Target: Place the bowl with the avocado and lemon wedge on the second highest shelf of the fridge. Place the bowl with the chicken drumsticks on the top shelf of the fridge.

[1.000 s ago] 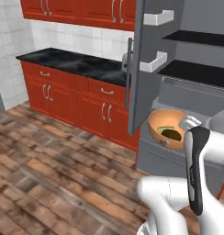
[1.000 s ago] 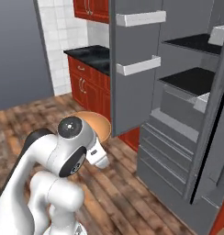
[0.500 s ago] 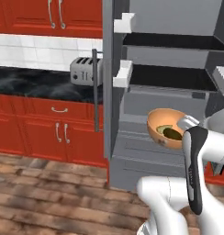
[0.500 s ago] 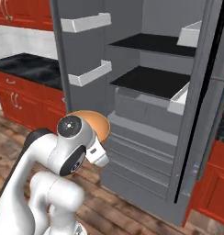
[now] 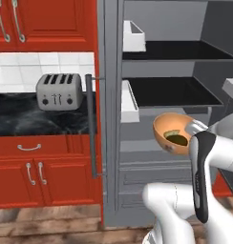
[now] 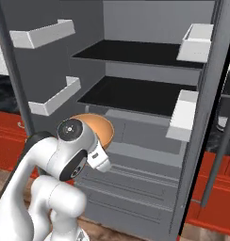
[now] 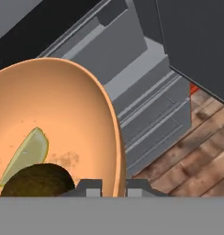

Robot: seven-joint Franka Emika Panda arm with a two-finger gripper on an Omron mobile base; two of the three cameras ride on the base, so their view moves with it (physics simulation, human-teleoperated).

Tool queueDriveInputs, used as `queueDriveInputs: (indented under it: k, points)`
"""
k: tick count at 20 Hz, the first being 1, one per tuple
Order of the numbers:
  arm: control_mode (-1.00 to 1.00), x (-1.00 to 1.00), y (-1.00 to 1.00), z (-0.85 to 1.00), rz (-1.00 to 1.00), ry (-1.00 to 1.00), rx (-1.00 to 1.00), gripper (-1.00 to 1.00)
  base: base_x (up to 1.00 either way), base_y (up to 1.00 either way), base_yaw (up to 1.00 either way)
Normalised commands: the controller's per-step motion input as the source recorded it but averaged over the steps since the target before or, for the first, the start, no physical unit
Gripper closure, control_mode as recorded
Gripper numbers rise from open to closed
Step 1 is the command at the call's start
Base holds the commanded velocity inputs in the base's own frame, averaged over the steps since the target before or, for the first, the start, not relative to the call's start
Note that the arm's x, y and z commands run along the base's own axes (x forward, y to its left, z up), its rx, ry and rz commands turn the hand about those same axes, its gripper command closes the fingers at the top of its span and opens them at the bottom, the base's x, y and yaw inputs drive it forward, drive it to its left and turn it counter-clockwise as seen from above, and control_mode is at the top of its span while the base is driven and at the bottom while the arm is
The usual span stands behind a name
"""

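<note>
**Pincer grips bowl at open fridge**

Pincer [image 7: 114, 186] clamps the orange bowl's [image 5: 172, 132] rim, one tip inside and one outside, holding it in the air before the open fridge [image 6: 150, 61], level with the grey drawers [image 7: 150, 114] under two black shelves [image 6: 135, 94]. An avocado [image 7: 38, 179] and lemon wedge [image 7: 26, 153] lie inside. Left, a toaster [image 5: 58, 90] stands on a black tabletop [image 5: 23, 119] over red cabinets [image 5: 42, 176]. Wood floor [image 7: 196, 156] below.
</note>
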Motion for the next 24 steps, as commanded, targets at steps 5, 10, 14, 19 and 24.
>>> queueDriveInputs:
  k: [5, 10, 14, 19, 24]
  points:
    - [1.0, 0.0, 0.0, 0.0, 0.0, 0.0, 0.0, 1.0, 0.76, 0.0, -0.21]
    - [1.0, 0.0, 0.0, 0.0, 0.0, 0.0, 0.0, 1.0, 0.65, 0.0, -0.14]
    - [1.0, 0.0, 0.0, 0.0, 0.0, 0.0, 0.0, 1.0, 0.24, 0.02, -0.09]
    - [-1.0, 0.0, 0.2, 0.12, -0.07, 0.0, 0.0, 1.0, 0.0, 0.0, 0.0]
    - [-1.0, 0.02, 0.12, 0.28, -0.07, -0.02, -0.01, 1.0, 0.0, 0.0, 0.0]
